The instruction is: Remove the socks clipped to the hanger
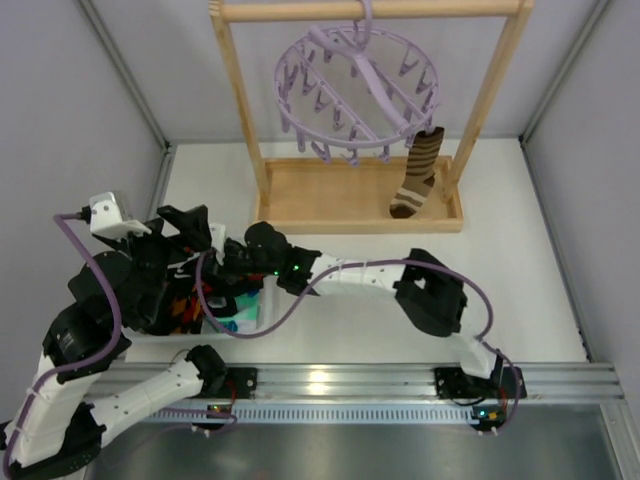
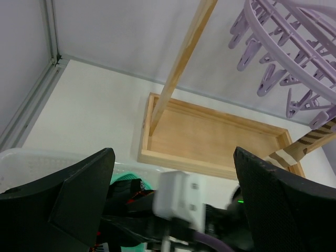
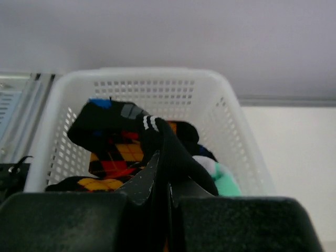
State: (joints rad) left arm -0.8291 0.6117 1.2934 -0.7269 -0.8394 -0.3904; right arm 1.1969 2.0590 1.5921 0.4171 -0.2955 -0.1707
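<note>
The lilac round hanger [image 1: 355,90] hangs by its hook from the wooden rail. One brown-striped sock [image 1: 418,172] stays clipped at its right side and also shows in the left wrist view [image 2: 310,140]. My right gripper [image 3: 165,176] is shut on a black sock [image 3: 181,152] with white cuff stripes, held over a white basket [image 3: 157,76]. In the basket lie a black sock with red and yellow diamonds [image 3: 113,155] and a mint-green sock [image 3: 226,181]. My left gripper [image 2: 173,210] is open and empty, just behind the right wrist. From above, the right gripper [image 1: 222,268] reaches left over the basket.
The wooden rail frame [image 1: 245,110] stands on a wooden tray base [image 1: 330,195] at the back. Grey walls close in the left, right and back. The two arms crowd together over the basket [image 1: 262,302] at the near left.
</note>
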